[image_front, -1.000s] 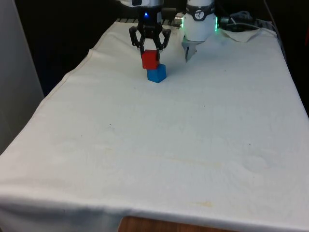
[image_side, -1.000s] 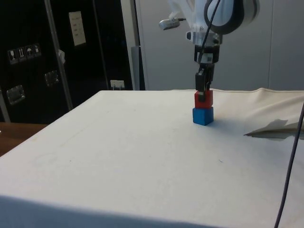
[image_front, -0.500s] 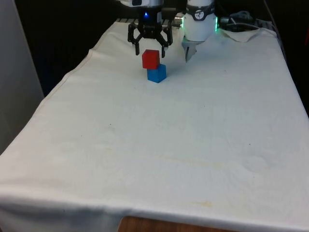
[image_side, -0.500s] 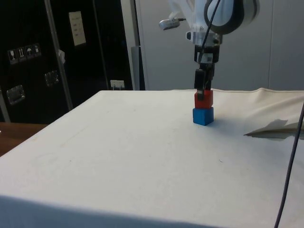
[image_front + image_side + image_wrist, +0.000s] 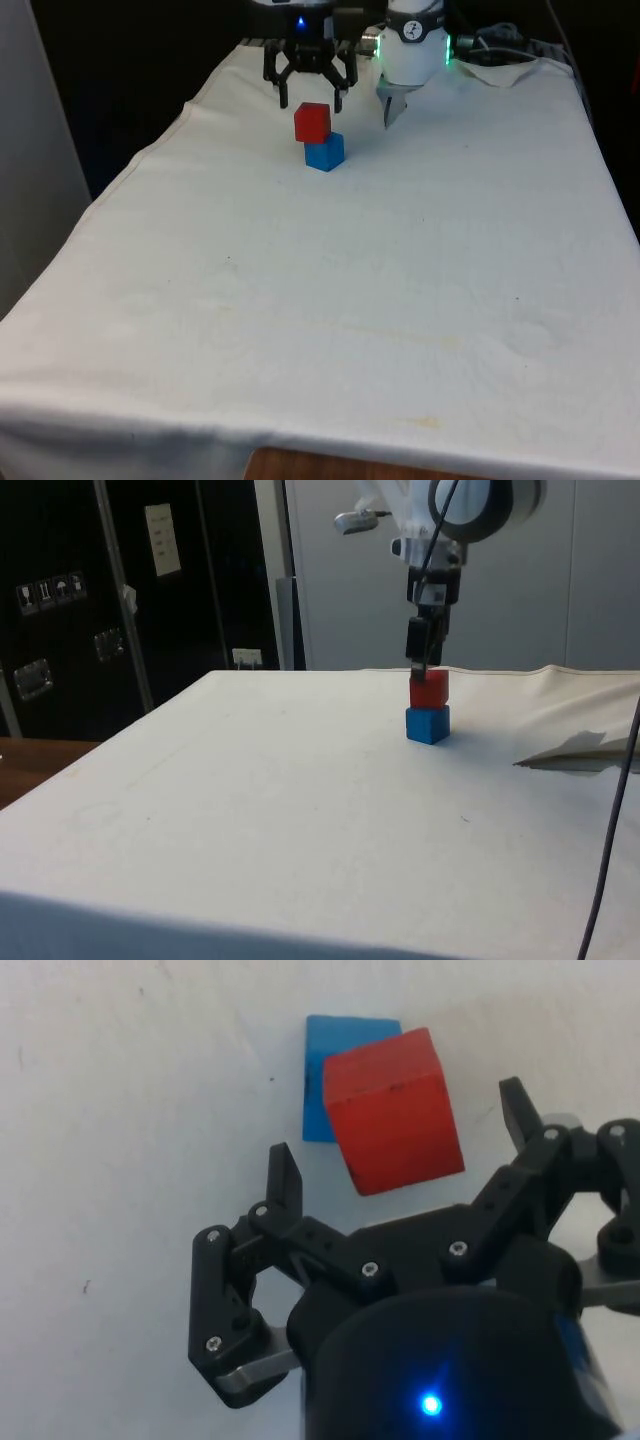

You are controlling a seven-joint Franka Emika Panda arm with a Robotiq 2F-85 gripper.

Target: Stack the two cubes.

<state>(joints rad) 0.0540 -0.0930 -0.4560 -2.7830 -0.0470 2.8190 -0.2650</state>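
The hand point(image 5: 309, 98) hangs open just above the red cube point(image 5: 312, 122), with its fingers apart and touching nothing. The red cube sits on the blue cube point(image 5: 325, 152), a little off-centre, on the surface point(image 5: 400, 280) near the robot's end.

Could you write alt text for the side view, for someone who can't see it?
A red cube sits stacked on a blue cube on a white-clothed table. The robot's black tool hangs open just above them, touching neither.
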